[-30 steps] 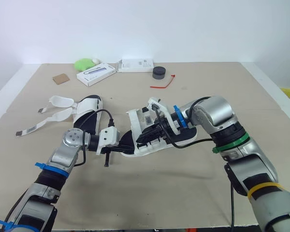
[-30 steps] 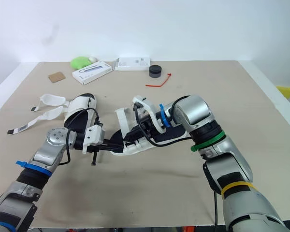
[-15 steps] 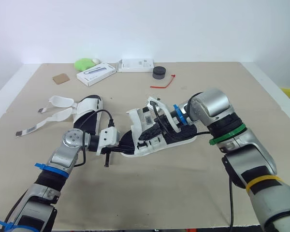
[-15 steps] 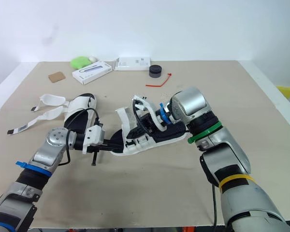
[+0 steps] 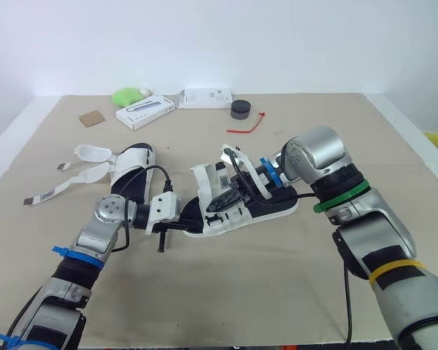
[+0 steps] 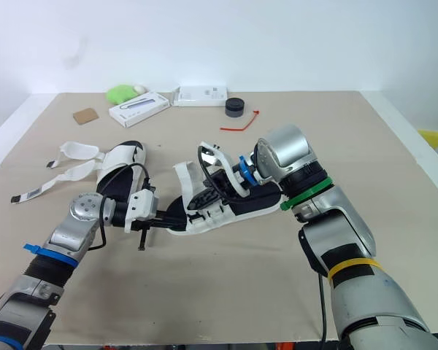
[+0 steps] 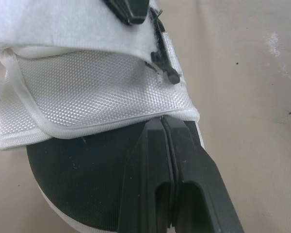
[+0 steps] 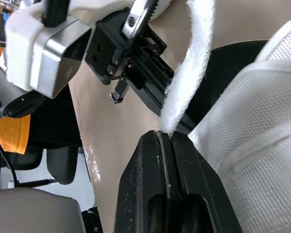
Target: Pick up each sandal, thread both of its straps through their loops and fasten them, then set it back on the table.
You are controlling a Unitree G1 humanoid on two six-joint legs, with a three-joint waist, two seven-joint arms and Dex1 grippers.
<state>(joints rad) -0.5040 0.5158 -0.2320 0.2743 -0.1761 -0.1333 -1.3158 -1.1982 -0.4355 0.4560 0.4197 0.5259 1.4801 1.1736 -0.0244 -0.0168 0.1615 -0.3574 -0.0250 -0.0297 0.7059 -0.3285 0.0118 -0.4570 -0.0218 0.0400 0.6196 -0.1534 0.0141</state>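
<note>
This looks like a robotics lab or test room. A bare white wall (image 5: 219, 44) backs a work table (image 5: 226, 292) under a plain tan sheet, with loose props along its far edge: white boxes (image 5: 144, 111), a black puck (image 5: 240, 109), a red tie (image 5: 247, 125), and a cardboard scrap (image 5: 92, 118). Beyond the table stands what may be an office chair's base (image 8: 53, 165).

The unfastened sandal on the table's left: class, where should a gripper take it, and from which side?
Probably the sandal's raised white wall at its far end, pinched from above: thin and upstanding, it suits a pinch; the loose straps trail leftward.
</note>
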